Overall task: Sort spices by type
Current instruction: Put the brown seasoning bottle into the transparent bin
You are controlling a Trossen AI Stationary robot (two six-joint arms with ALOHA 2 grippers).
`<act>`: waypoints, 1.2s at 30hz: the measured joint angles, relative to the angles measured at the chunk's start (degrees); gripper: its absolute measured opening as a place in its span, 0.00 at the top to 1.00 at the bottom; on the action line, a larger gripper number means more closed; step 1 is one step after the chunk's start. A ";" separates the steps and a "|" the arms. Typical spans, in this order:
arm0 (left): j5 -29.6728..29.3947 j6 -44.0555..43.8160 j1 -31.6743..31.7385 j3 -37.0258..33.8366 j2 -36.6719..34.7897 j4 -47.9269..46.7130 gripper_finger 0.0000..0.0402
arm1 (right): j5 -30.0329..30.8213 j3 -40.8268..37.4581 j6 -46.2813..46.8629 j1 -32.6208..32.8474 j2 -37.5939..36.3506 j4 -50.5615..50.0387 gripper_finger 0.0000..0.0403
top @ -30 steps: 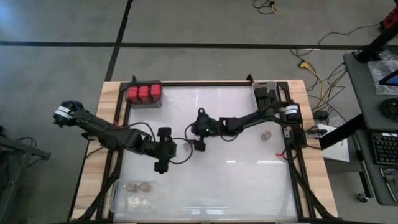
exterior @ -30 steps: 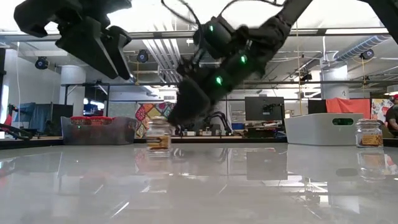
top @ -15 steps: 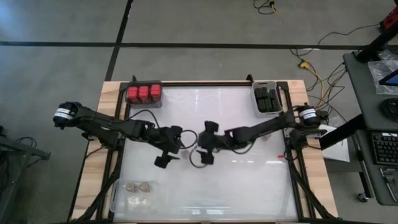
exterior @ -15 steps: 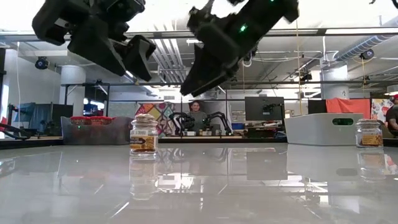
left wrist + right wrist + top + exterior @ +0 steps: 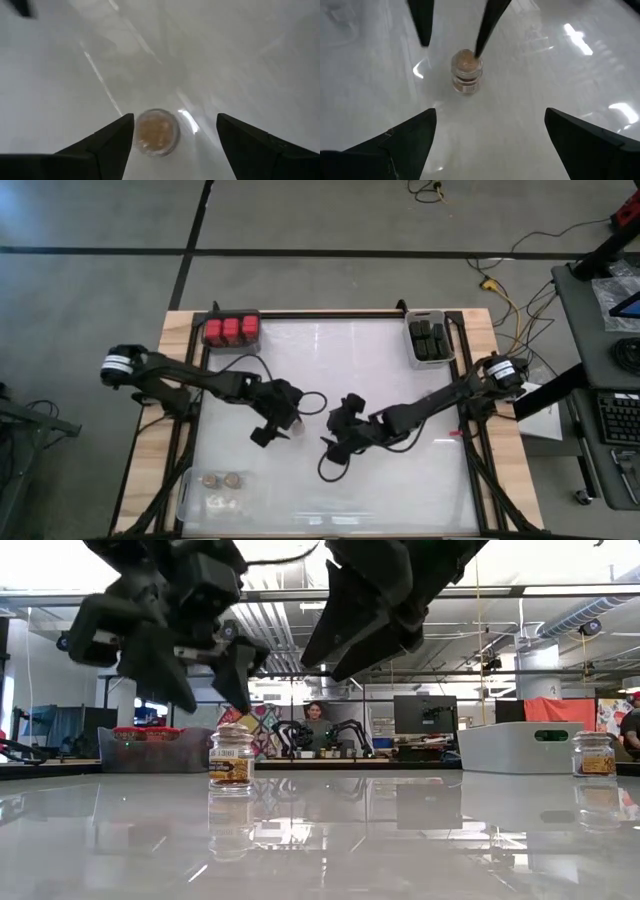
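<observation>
While I line up the pick, my left gripper (image 5: 283, 423) hovers over the tan-topped jar (image 5: 231, 756) (upright mid-table); wrist view shows fingers apart beside it. Right gripper (image 5: 343, 430), also spread, waits nearby. Next: descend, close.

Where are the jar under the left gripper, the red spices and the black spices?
Jar (image 5: 466, 71): right wrist view, glass side.
Red spices (image 5: 231, 330): high view, middle block's top.
Black spices (image 5: 431, 340): high view, tops in bin.

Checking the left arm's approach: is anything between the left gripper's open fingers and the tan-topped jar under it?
Nothing: in the left wrist view, only bare white table lies around the jar, under the open left gripper.
</observation>
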 joint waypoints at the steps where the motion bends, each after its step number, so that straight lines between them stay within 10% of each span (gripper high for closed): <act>1: 0.74 0.58 0.08 0.32 1.11 -0.11 0.33 | 0.17 0.00 1.16 0.25 0.00 -0.08 0.10; 36: -1.29 11.68 1.44 11.43 14.42 -6.83 0.33 | 4.50 -0.47 13.50 7.64 0.00 -0.73 0.10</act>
